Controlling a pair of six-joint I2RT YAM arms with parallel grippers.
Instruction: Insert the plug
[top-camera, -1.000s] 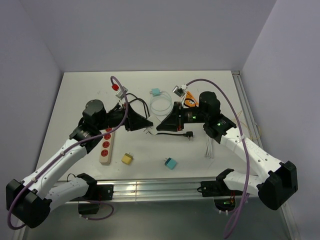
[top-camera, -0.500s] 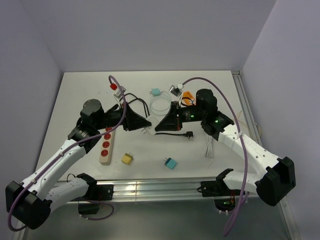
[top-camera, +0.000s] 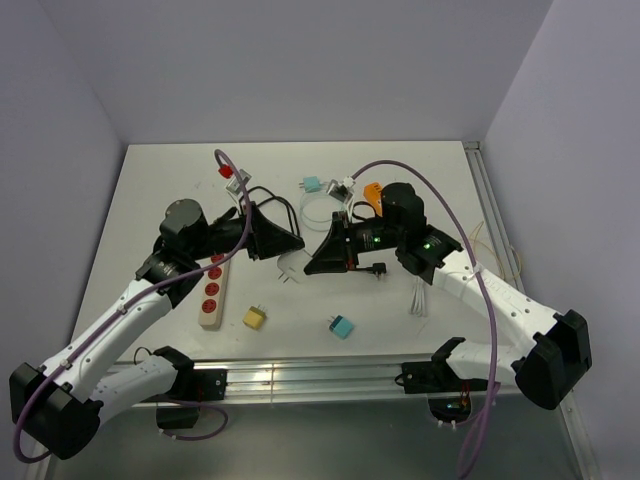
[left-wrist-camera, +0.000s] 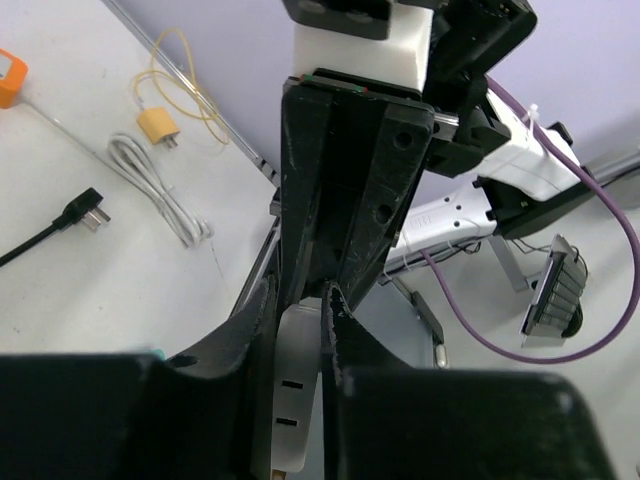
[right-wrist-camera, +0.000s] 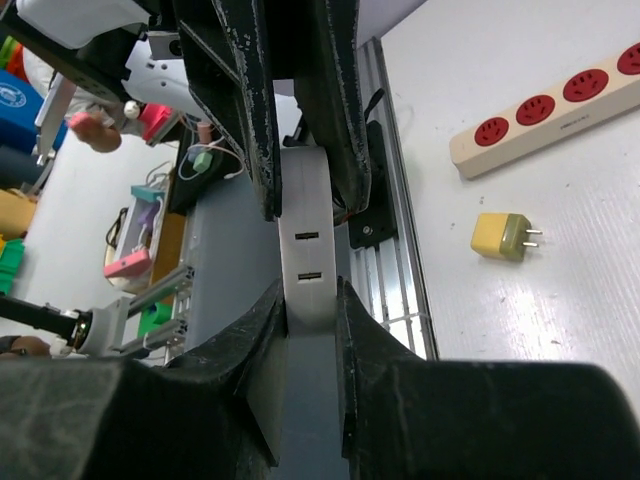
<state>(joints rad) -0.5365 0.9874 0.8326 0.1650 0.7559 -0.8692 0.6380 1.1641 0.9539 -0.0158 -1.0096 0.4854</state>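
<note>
Gripping the white plug adapter from both ends, I have my right gripper closed tight on one end. My left gripper is clamped just as tightly on the other, so the two sets of fingers meet tip to tip around it. The adapter's face with two narrow slots shows between the fingers in both wrist views. From above, it sits between my two arms over the middle of the table; it is well clear of the surface.

Nearest my bases lie a yellow plug and a teal plug, apart from each other. Left of the adapter and well apart from it, the cream power strip with red sockets lies under my left arm. To the right, a black plug on its black cord rests just beside my right gripper, with a bundled white cable beyond it. Farther back sit a loop of clear cable, a second teal plug and an orange piece.
</note>
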